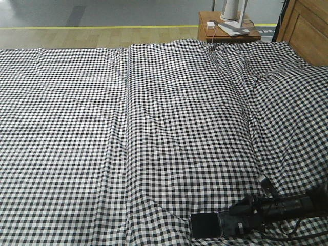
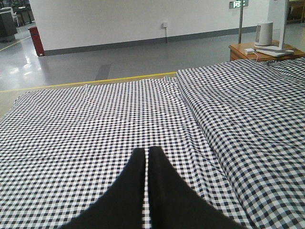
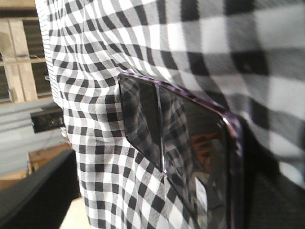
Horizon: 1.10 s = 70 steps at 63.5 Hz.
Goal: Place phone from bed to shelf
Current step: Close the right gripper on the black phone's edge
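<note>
The right pincer (image 1: pixel 237 219) is low at the bottom right of the front picture, right at one end of the phone (image 1: pixel 206 225). It is open wide. In the right wrist picture one black finger (image 3: pixel 43 191) sits at the lower left, apart from the phone (image 3: pixel 190 152), with checked sheet between them. A dark shape at the lower right lies just beside the phone's rim. Nothing is gripped. The phone lies flat on the bed (image 1: pixel 154 128). It is black and shiny with a pinkish-purple rim, and the checks show in its glass. The left pincer (image 2: pixel 145 151) is closed tight, holds nothing, and hangs over the bed.
</note>
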Motion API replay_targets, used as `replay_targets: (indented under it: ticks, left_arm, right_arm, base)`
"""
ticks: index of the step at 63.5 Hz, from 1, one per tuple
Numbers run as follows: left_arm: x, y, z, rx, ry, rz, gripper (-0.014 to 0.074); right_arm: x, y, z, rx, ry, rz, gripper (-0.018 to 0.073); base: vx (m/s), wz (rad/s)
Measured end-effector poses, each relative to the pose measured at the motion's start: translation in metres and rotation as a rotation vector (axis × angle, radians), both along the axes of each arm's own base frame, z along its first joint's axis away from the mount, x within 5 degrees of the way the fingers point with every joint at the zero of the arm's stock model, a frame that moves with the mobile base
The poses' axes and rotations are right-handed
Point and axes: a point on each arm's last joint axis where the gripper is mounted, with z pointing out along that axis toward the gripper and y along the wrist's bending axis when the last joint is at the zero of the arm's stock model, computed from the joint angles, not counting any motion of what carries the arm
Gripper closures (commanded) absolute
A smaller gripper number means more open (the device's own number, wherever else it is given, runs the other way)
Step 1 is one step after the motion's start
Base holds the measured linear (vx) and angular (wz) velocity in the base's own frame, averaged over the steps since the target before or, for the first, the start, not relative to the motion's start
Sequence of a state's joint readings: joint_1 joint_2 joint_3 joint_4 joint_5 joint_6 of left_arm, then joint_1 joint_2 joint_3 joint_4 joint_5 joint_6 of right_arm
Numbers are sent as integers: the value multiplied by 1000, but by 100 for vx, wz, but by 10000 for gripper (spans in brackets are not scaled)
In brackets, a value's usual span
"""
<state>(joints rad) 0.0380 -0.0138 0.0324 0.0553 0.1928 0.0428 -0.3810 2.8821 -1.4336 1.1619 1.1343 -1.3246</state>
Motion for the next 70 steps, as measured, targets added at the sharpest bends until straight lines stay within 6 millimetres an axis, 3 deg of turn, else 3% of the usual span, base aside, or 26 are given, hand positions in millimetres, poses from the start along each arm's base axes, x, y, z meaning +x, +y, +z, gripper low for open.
replay_targets:
  ticks: [12,20,30,42,60,70]
  left_arm:
    - [0,0,0,0,0,0,596]
    - [0,0,0,0,0,0,596]
    - [0,0,0,0,0,0,596]
    - [0,0,0,0,0,0,596]
    - [0,0,0,0,0,0,596]
    - [0,0,0,0,0,0,596]
  right_arm:
    - [8,17,1,-10,-27,66,-22]
    - [9,19,1,-12,-31,75,38]
    - [9,19,1,-14,-38,86,223]
    - [8,20,1,-16,-62,109,568]
    - [9,19,1,-19,-91,127,566]
    - [18,14,20,-42,-111,133,564]
  base:
    - [0,0]
    - [0,0]
    - [0,0]
    - [0,0]
    - [0,0]
    - [0,0]
